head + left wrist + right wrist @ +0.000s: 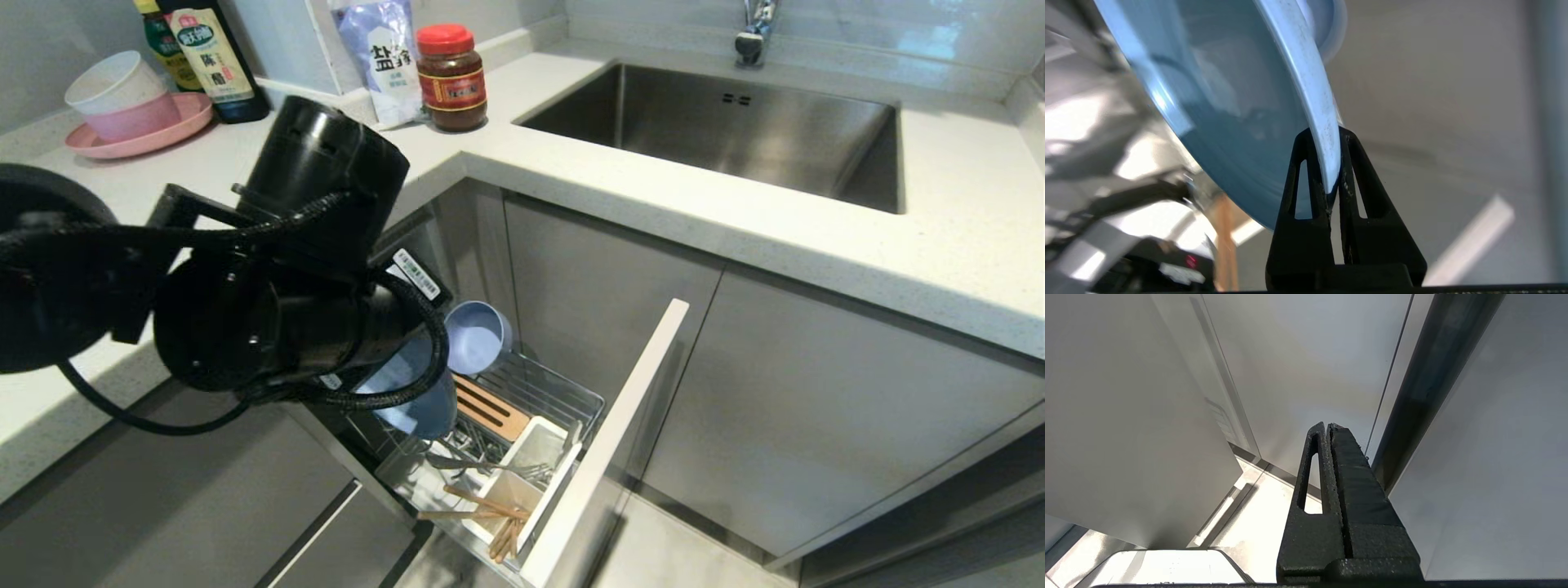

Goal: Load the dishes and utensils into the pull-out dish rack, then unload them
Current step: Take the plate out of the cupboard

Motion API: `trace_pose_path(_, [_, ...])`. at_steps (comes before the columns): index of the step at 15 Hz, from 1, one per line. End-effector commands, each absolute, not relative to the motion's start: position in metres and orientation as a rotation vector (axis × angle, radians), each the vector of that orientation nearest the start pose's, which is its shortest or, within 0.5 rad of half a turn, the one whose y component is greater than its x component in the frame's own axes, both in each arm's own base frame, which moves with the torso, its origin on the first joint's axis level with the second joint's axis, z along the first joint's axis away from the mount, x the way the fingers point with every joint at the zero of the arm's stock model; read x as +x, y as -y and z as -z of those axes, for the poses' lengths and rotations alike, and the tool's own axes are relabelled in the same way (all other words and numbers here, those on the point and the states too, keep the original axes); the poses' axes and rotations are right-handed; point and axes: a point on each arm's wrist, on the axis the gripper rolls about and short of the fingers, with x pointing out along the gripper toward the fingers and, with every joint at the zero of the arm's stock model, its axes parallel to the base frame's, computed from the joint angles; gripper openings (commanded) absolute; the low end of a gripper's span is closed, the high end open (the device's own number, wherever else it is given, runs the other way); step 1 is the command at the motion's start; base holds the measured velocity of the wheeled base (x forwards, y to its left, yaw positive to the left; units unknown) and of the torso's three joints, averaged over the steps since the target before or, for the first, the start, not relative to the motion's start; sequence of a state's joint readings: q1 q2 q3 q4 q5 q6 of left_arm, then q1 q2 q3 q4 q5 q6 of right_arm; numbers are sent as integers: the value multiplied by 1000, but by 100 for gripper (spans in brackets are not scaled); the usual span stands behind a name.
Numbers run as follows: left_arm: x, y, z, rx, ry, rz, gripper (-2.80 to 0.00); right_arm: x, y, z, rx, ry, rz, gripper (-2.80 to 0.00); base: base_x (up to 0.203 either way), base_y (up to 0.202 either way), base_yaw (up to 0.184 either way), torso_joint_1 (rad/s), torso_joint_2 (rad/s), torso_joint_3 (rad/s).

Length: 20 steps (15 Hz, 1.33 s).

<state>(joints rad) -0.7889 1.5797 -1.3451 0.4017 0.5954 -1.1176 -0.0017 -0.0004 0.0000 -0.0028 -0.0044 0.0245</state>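
1. While your left gripper [1331,163] has its jaws clenched on the plate [1241,122] rim, the plate hangs tilted over the rack [563,392], beside the bowl [478,335].
2. Risk: thin edge grip, so the plate could pivot or slip w/ a fast swing.
3. Risk: clipping the bowl or fork [490,467] & chopsticks [486,506] in the caddy [531,457].
4. Right gripper [1328,428]: jaws closed, empty, parked by the cabinet.

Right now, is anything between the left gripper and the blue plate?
No. The left gripper is already shut on the blue plate's rim over the dish rack, fingers touching both faces.
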Motion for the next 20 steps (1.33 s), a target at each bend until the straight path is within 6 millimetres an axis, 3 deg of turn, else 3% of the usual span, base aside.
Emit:
trace_pose_path(1, [174,174,-295,-751,-542,28,-280,-23,0,-75,25,6,6,-280,0,0,0,0,0,0])
trace_pose_path(5, [150,160,-315,-808,-607,218,-280,-23,0,-75,25,6,6,-280,0,0,0,0,0,0])
trace_pose_path(11, [82,98,-363,-818,-548,651,-280,-23,0,-75,25,6,6,-280,0,0,0,0,0,0])
trace_pose_path(14, [59,66,-377,-772,-444,764,-280,-23,0,-75,25,6,6,-280,0,0,0,0,0,0])
trace_pose_path(17, [41,39,-382,-627,-327,771,-280,-23,0,-75,25,5,6,-280,0,0,0,0,0,0])
trace_pose_path(20, [36,25,-388,-542,-243,629,-280,-23,0,-75,25,6,6,-280,0,0,0,0,0,0])
